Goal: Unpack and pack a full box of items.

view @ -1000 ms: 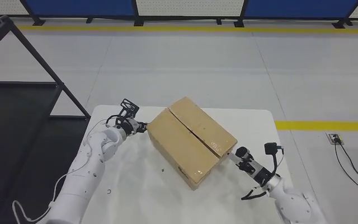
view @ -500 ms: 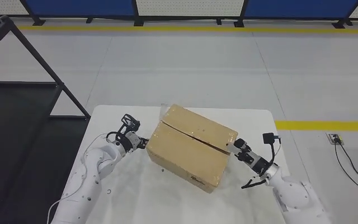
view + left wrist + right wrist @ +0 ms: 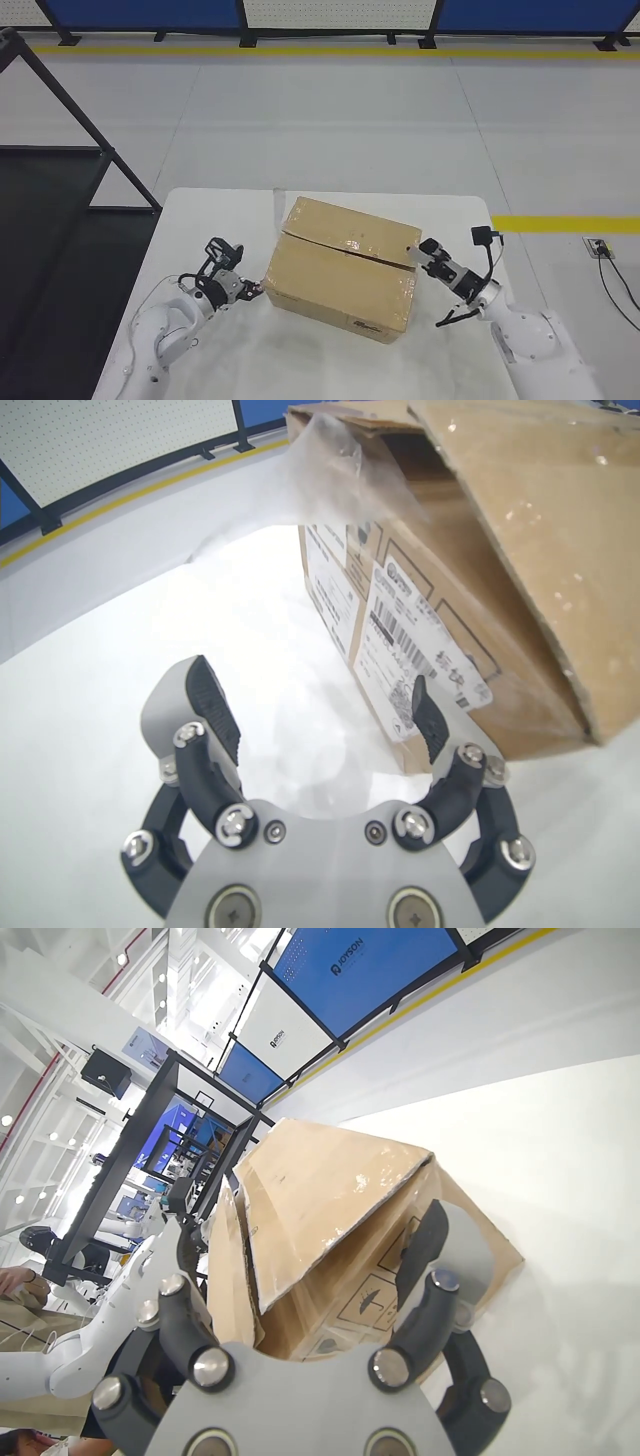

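Box (image 3: pixel 345 270) flaps are down, tape hangs loose at one end; nothing is out, so unpacking looks barely begun. Left gripper (image 3: pixel 310 674) gapes wide beside the labelled end. Right gripper (image 3: pixel 300 1228) is wide too, straddling the opposite corner.

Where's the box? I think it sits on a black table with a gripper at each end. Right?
Not quite: the table is white, not black. The top view shows the box sitting on it, with the left gripper and right gripper at its ends.

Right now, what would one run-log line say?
box: flaps down, on table | left end effector: open, beside box's labelled end | right end effector: open, at opposite end
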Robot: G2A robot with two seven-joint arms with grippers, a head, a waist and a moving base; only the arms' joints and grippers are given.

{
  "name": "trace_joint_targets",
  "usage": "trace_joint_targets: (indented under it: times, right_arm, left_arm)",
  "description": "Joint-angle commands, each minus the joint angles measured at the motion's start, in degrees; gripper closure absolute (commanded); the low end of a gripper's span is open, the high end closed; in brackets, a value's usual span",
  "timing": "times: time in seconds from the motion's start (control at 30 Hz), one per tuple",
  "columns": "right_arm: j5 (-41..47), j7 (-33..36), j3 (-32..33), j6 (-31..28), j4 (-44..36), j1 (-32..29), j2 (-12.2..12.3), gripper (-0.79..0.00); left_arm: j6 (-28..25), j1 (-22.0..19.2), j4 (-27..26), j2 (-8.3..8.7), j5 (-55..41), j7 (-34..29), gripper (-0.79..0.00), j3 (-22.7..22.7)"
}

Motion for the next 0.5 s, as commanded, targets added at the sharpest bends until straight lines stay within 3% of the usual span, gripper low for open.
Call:
trace_joint_targets:
  times: [0.0,0.13,0.27,0.47]
  right_arm:
    - [0.1,-0.6,0.2,-0.1,0.4,0.3,0.0,-0.785]
    - [-0.1,-1.1,1.4,-0.5,0.1,-0.7,0.4,-0.785]
    - [-0.4,0.5,2.8,-1.0,-0.9,-2.7,0.9,-0.785]
    - [0.0,1.6,0.5,-1.6,-1.6,-3.3,0.8,-0.785]
  left_arm:
    - [-0.2,2.0,-2.2,0.31,-0.3,0.1,-0.785,-1.2]
    - [2.1,5.2,-5.4,0.71,-2.1,3.0,-0.785,-4.3]
    - [11.2,7.4,-7.0,0.28,-9.2,8.5,-0.785,-7.6]
    - [16.2,6.4,-6.6,-0.42,-14.2,10.2,-0.785,-6.7]
